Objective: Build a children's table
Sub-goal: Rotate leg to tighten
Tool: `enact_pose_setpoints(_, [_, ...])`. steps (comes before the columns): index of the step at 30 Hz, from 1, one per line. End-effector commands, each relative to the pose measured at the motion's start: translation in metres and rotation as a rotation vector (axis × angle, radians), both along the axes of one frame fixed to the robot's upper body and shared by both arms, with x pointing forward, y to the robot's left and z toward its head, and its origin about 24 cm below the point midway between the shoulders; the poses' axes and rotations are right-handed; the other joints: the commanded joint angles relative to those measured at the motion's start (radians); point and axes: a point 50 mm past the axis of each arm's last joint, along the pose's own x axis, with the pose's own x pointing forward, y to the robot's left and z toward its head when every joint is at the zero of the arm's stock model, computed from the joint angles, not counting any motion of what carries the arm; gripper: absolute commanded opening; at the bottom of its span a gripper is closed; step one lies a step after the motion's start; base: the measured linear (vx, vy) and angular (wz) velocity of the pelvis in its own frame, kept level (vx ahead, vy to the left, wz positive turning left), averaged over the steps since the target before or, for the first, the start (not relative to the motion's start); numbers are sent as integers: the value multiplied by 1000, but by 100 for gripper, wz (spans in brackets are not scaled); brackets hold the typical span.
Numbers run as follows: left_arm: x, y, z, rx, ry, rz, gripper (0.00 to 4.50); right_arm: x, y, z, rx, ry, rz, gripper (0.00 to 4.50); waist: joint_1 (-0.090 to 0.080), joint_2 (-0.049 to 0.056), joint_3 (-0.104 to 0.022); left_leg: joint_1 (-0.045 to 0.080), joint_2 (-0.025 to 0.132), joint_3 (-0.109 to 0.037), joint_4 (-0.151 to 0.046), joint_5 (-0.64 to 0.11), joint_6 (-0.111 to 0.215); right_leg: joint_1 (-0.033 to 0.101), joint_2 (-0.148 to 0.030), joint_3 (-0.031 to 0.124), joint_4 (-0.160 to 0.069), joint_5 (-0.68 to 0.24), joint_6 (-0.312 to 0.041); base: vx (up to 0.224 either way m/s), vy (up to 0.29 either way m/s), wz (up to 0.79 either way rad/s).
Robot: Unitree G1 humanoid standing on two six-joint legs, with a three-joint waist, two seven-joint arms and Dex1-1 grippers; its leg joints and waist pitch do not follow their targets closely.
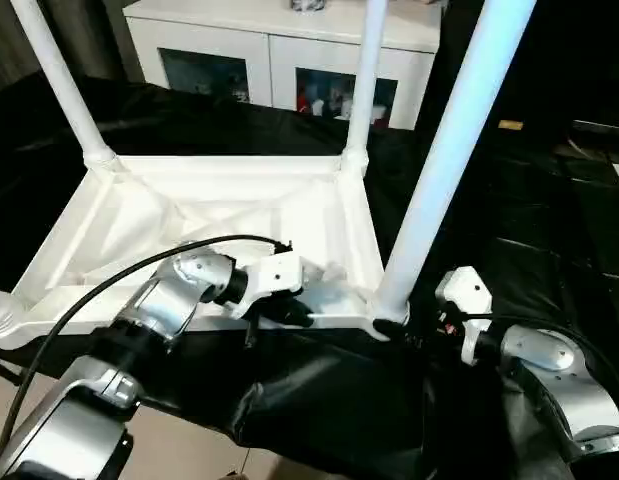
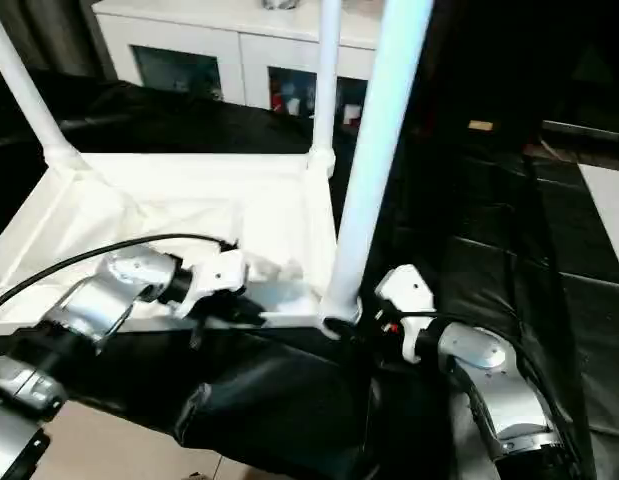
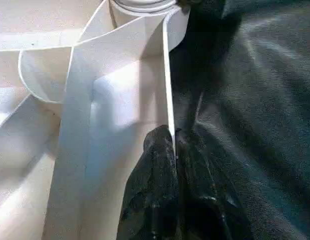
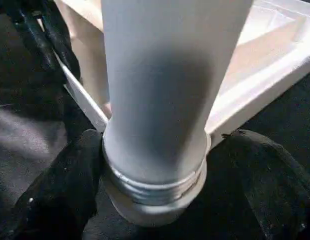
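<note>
Standing over the work, I see the children's table (image 1: 219, 215) lying upside down on a black cloth (image 1: 319, 400), ribbed underside up, so the leg sockets face the robot; two far legs already stand in their corners, and a white cabinet (image 1: 289, 50) sits behind. From the head camera's left eye, the left gripper (image 1: 289, 312) reaches to the near rim of the tabletop, apparently to keep it from sliding, while the near-right leg (image 1: 449, 150) rises from the corner with the right gripper (image 1: 404, 330) at its base. The right eye gives the same arrangement, the leg's foot just beside the right wrist. Along the left wrist, the two black fingers (image 3: 155, 190) are pinched shut on the thin upright rim wall, one finger on each face of it; that reads as a bracing hold. Along the right wrist, the leg's threaded collar (image 4: 155, 185) still shows above the socket, so I judge it not fully screwed home. The right fingers (image 4: 59, 190) flank the base: one touches the collar, the other stands a little apart, so the jaws look spread rather than clamped, probably mid re-grip between turns.
</note>
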Motion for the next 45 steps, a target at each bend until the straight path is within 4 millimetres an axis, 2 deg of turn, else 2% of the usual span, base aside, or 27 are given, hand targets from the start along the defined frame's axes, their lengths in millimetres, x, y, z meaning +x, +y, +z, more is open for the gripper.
enact_pose_setpoints(1, [-12, 0, -18, 74, 72, -58, 0, 3, 1, 4, -3, -11, 11, 412, 3, -7, -54, 2, 78, -26, -76, -185, 43, 47, -86, 74, -65, -235, -210, 0, 0, 0])
enact_pose_setpoints(6, [-11, -1, -18, 76, 62, -53, 0, 8, 2, 8, 25, -22, 8, 412, 3, -7, -57, -1, 76, -25, -71, -142, 59, 50, -86, 73, -57, -171, -227, 0, 0, 0])
enact_pose_setpoints(7, [-11, -1, -18, 77, 62, -53, 0, 8, 3, 8, 31, -22, 11, 397, 3, -7, -58, -2, 76, -25, -71, -138, 61, 51, -86, 73, -56, -168, -228, 0, 0, 0])
enact_pose_setpoints(15, [-10, -1, -18, 83, 53, -46, 0, 7, 5, 6, 43, -7, 31, 341, 4, -8, -59, -2, 75, -25, -68, -128, 65, 52, -85, 72, -54, -166, -228, 0, 0, 0])
enact_pose_setpoints(21, [-11, 1, -18, 90, 54, -44, 0, 6, 5, 3, 44, 8, 40, 283, 5, -9, -59, -2, 76, -25, -67, -128, 66, 53, -85, 72, -54, -171, -229, 0, 0, 0])
enact_pose_setpoints(26, [-11, 3, -20, 99, 59, -42, 0, 5, 5, -2, 28, 32, 39, 272, 5, -11, -60, -2, 75, -25, -66, -120, 68, 53, -84, 71, -53, -173, -226, 0, 0, 0])
enact_pose_setpoints(28, [-8, 3, -21, 98, 40, -8, 0, 7, 4, -11, -9, 45, -34, 270, 5, -9, -59, -2, 74, -25, -67, -124, 63, 51, -84, 71, -55, -184, -223, 0, 0, 0])
enact_pose_setpoints(30, [-4, 1, -21, 93, 20, 35, 0, 10, 5, -17, -26, 52, -80, 269, 3, -9, -55, 1, 74, -25, -70, -165, 48, 49, -84, 70, -62, -242, -212, 0, 0, 0])
enact_pose_setpoints(32, [2, -3, -22, 90, -5, 106, 0, 14, 9, -23, -45, 58, -153, 269, -1, -8, -49, 8, 72, -26, -75, -231, 22, 42, -84, 68, -76, -346, -187, 0, 0, 0])
enact_pose_setpoints(33, [2, -3, -22, 90, -5, 106, 0, 14, 9, -23, -45, 58, -153, 269, -4, -9, -45, 12, 70, -29, -75, -279, 2, 39, -84, 66, -86, -432, -162, 0, 0, 0])
enact_pose_setpoints(34, [6, -6, -21, 81, -17, 147, 0, 16, 12, -27, -45, 62, -199, 269, -5, -10, -44, 13, 70, -30, -77, -299, -2, 39, -84, 65, -90, -469, -147, -53, 9, 0])
enact_pose_setpoints(35, [15, -20, -20, 42, -34, 251, 0, 29, 19, -31, -19, 53, -401, 269, -7, -9, -41, 18, 69, -33, -77, -335, -9, 34, -86, 63, -101, -536, -119, -52, 11, -2])
enact_pose_setpoints(36, [16, -22, -20, 38, -38, 266, 0, 31, 20, -31, -16, 53, -432, 269, -17, -8, -33, 26, 66, -35, -79, -386, -29, 23, -83, 56, -111, -606, -97, -52, 11, -2])
enact_pose_setpoints(37, [21, -32, -20, 23, -56, 343, 0, 39, 23, -34, -13, 54, -584, 268, -25, -8, -32, 32, 64, -46, -78, -438, -49, 25, -85, 40, -122, -674, -62, -68, 19, -7])
enact_pose_setpoints(38, [23, -35, -20, 21, -61, 362, 0, 41, 24, -34, -10, 58, -620, 268, -32, -7, -32, 34, 63, -50, -77, -463, -57, 26, -84, 31, -126, -691, -46, 0, 0, 0])
enact_pose_setpoints(39, [24, -38, -20, 18, -67, 383, 0, 43, 24, -35, -2, 64, -656, 268, -42, -5, -33, 37, 63, -56, -75, -498, -58, 31, -85, 18, -137, -700, -22, -70, 38, -10])
enact_pose_setpoints(41, [32, -55, -20, -5, -106, 508, 0, 51, 33, -36, 65, 105, -794, 267, -55, 4, -32, 38, 67, -62, -81, -552, -49, 33, -86, 8, -147, -660, -17, -63, 64, -7])
enact_pose_setpoints(42, [35, -61, -21, -7, -128, 549, 0, 54, 37, -37, 83, 123, -836, 267, -56, 8, -33, 50, 68, -63, -78, -577, -51, 31, -84, -3, -153, -648, -17, -45, 53, -3])
enact_pose_setpoints(43, [38, -74, -21, -21, -154, 609, 0, 60, 48, -37, 109, 137, -878, 267, -62, 13, -27, 61, 75, -62, -85, -641, -54, 28, -74, -16, -155, -607, -15, -48, 54, 3])
enact_pose_setpoints(44, [38, -80, -21, -29, -163, 632, 0, 63, 53, -36, 116, 137, -888, 267, -67, 18, -25, 61, 81, -65, -93, -687, -62, 33, -66, -25, -147, -575, -13, 0, 0, 0])
enact_pose_setpoints(45, [39, -83, -20, -28, -177, 632, 0, 65, 58, -34, 114, 129, -872, 267, -60, 21, -26, 36, 103, -70, -132, -767, -72, 65, -52, -11, -93, -465, -22, 0, 0, 0])
